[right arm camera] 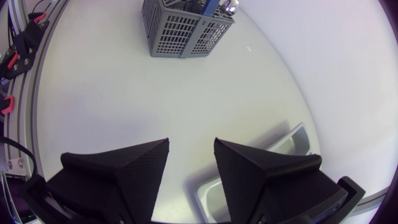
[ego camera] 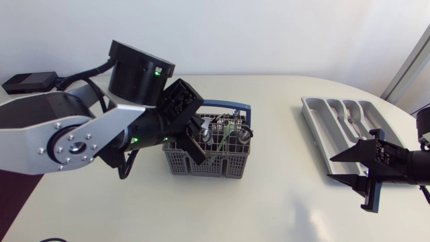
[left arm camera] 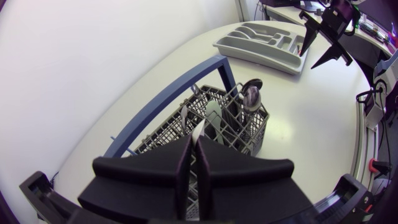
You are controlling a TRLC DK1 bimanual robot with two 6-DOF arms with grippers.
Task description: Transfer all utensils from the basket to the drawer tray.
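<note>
Left gripper (left arm camera: 193, 140) down in the grey basket (ego camera: 201, 165), jaws closed to a slit on a pale utensil handle (left arm camera: 200, 127); right gripper (right arm camera: 191, 146) half open, empty, beside the drawer tray (ego camera: 314, 109); cutlery judged stiff, light, slick, so pinch mid-handle and lift straight up.

A robotics lab. The left arm (ego camera: 60, 128) at 9 o'clock and the right arm (ego camera: 403, 165) at 4 o'clock stand at a white desk (ego camera: 269, 202), with green status lights (ego camera: 159, 69) on the left one. A cutlery basket (ego camera: 208, 158) sits at the centre and a cutlery tray (ego camera: 339, 131) at 2 o'clock. A metal rail (right arm camera: 31, 93) with red clamps (right arm camera: 9, 59) edges the desk.
</note>
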